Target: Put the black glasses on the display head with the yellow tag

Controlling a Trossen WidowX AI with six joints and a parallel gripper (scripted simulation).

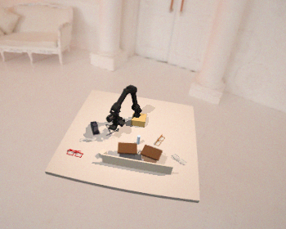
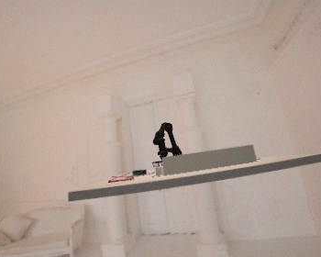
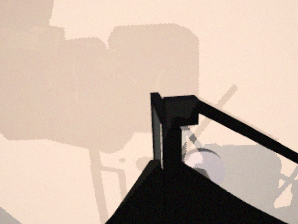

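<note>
You have a pale square table top (image 1: pixel 176 123) under everything, and I place the rest against the low grey-white display stand (image 1: pixel 113 160) along its front part. Behind that stand sit two brown-topped display heads, one (image 1: pixel 127 148) toward its left and one (image 1: pixel 152 152) toward its right, close together; no yellow tag can be made out at this size, and no writing or brand reads anywhere. Behind the stand the black arm (image 1: pixel 123 102) bends over from a yellow block (image 1: pixel 140 120) at its foot, and the gripper (image 1: pixel 112 127) hangs low behind the stand's left end. Its fingers are clamped on the black glasses (image 3: pixel 174 115): in the wrist view a dark frame corner stands just beyond the fingertips and one temple runs off to the right. A dark box (image 1: pixel 95 127) lies just left of the gripper. Red glasses (image 1: pixel 74 153) lie well left of the stand near the table's left edge, tan glasses (image 1: pixel 159 140) behind its right end, pale glasses (image 1: pixel 179 159) just right of it. A small white cylinder with a blue cap (image 1: pixel 138 138) stands upright behind the heads. Bare table remains ahead of the stand and along the far right.
</note>
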